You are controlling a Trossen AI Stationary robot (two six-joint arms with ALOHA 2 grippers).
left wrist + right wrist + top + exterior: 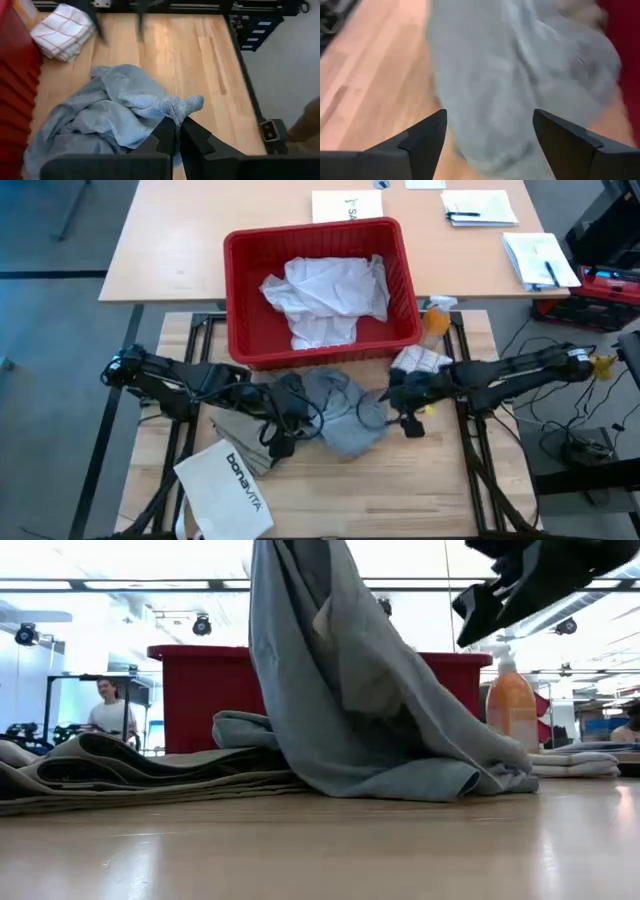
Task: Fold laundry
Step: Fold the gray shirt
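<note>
Fingers first: on the left gripper [178,131] they're clamped tight on a bunched bit of the grey T-shirt [340,408], which gets hauled up into a tall peak in the low view while the rest stays heaped at centre frame in the high view, just below the red basket [240,310]. The khaki-tan piece [237,435] is lying flat at lower left of centre, next to the bonavita bag [228,490], and part of the tee looks draped onto it. The white shirt [325,300] is left in the basket. Over on the right, the right gripper [490,131] is spread wide and empty, hovering right over the grey cloth.

So the tee is probably being opened out. A second edge or corner should be pinched by the right side, not the thick middle, then the two grips pulled apart so it's laid flat, clear of the khaki.
</note>
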